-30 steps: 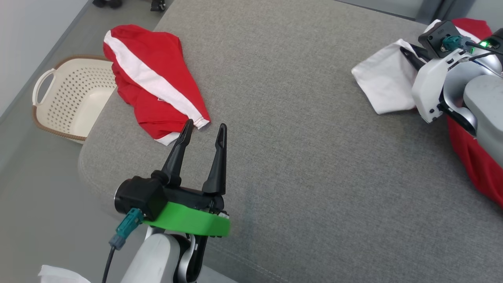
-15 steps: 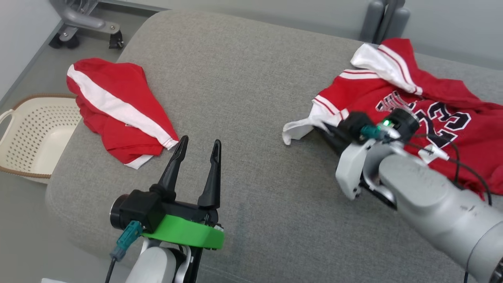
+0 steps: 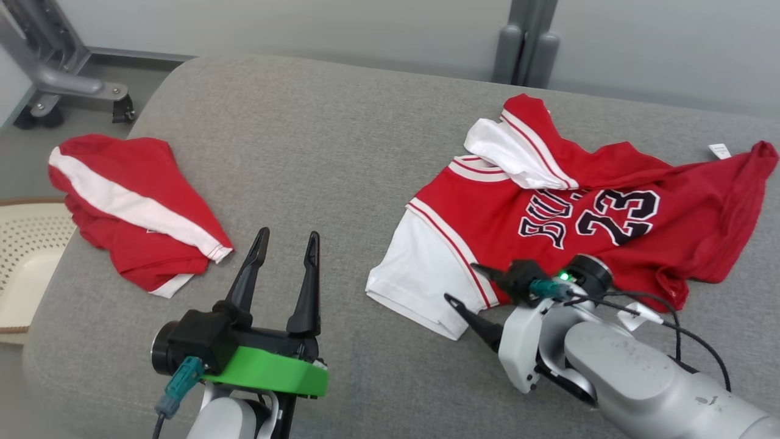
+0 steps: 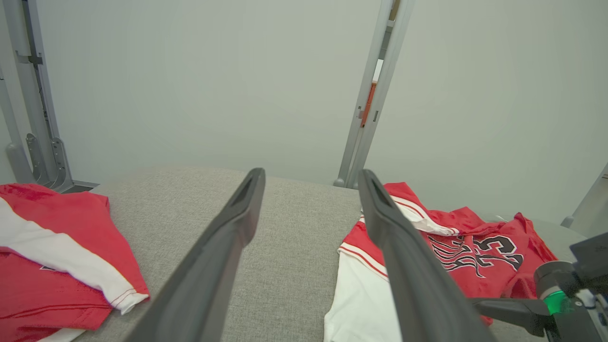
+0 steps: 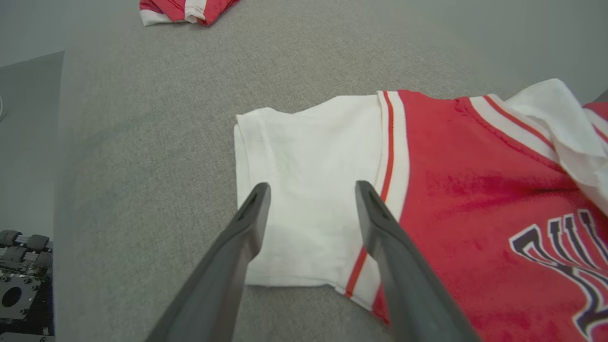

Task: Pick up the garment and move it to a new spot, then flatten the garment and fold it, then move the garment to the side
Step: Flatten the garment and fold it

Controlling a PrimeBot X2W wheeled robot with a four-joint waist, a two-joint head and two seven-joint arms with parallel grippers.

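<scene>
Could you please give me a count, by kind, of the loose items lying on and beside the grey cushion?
Red-and-white garments: 2 (the number 23 jersey and the folded garment)
Baskets: 1 (the cream basket, on the floor at the cushion's left end)
Total: 3

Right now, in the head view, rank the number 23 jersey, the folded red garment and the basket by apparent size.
1. number 23 jersey, largest.
2. folded red garment.
3. basket, smallest as shown, though the frame edge cuts it off.
</scene>
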